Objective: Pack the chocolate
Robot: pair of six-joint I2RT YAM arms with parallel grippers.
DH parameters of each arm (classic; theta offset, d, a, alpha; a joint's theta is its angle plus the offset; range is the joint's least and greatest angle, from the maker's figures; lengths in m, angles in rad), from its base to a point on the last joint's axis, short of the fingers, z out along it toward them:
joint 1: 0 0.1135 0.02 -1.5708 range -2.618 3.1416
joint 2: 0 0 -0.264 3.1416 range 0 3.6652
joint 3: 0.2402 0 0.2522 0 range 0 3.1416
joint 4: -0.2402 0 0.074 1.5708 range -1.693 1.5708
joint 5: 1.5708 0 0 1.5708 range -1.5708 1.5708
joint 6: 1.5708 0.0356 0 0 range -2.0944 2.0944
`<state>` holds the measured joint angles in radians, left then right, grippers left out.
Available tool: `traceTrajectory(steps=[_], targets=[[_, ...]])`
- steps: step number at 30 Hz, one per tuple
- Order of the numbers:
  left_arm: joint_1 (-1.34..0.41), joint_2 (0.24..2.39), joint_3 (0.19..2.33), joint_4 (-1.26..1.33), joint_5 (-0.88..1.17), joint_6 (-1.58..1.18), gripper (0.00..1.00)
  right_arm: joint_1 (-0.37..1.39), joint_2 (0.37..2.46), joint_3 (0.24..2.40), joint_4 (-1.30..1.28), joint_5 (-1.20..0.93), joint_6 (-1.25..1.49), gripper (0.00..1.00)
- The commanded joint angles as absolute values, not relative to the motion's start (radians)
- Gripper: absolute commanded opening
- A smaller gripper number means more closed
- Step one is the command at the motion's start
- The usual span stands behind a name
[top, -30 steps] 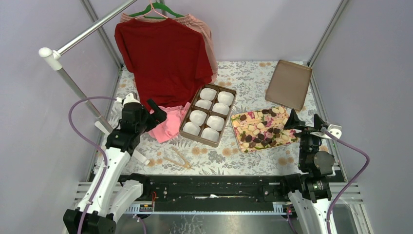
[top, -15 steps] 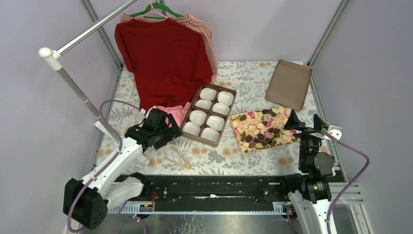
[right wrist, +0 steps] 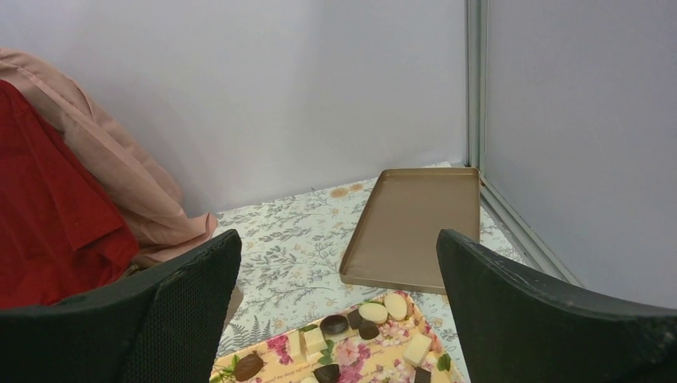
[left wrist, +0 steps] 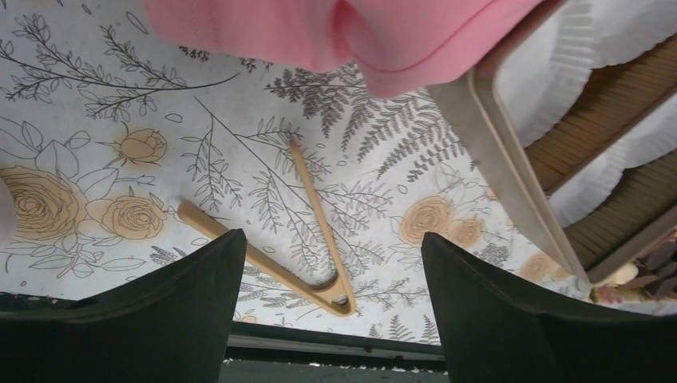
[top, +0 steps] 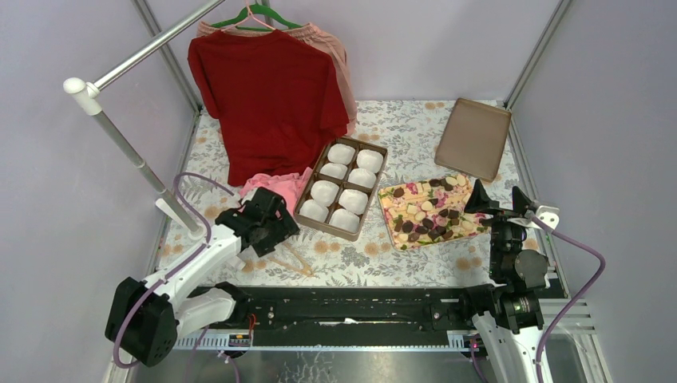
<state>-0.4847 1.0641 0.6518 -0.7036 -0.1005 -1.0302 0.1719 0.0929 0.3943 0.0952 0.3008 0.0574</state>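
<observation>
The chocolate (top: 427, 215), several dark and cream pieces, lies loose on a flower-patterned tray (top: 385, 209) right of centre. In the right wrist view, chocolate (right wrist: 375, 313) on the tray (right wrist: 351, 357) shows just below my right gripper (right wrist: 337, 236). That gripper (top: 499, 195) hovers open and empty at the tray's right end. A brown box (top: 300, 209) of white paper cups (top: 342, 187) sits mid-table. My left gripper (top: 271, 227) is open low over wooden tongs (top: 289, 259). The tongs (left wrist: 319, 279) lie flat between its fingers, untouched.
A pink cloth (top: 275, 191) lies against the box's left side and shows again (left wrist: 343, 28) in the left wrist view, beside the box rim (left wrist: 511, 152). A red shirt (top: 271, 96) hangs at the back. A flat brown lid (top: 473, 137) rests back right. A slanted metal pole (top: 120, 140) crosses the left.
My left arm has swung from over the pink cloth rightward and down, ending low over the tongs. The right arm has not moved.
</observation>
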Motion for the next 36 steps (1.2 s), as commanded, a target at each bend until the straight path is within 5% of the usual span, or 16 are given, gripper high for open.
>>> traceTrajectory(steps=[1,11,26,36], targets=[[-0.495,1.089,0.633,-0.683,-0.110,-1.071,0.86,0.181,0.076,0.397,0.132,0.292,0.051,1.00],[-0.536,1.218,0.671,-0.676,-0.138,-1.063,0.57,0.187,0.075,0.396,0.133,0.291,0.051,1.00],[-0.558,1.339,0.654,-0.595,-0.148,-1.057,0.32,0.191,0.093,0.402,0.129,0.287,0.061,1.00],[-0.560,1.313,0.631,-0.598,-0.154,-1.037,0.01,0.191,0.235,0.505,0.009,0.261,0.191,1.00]])
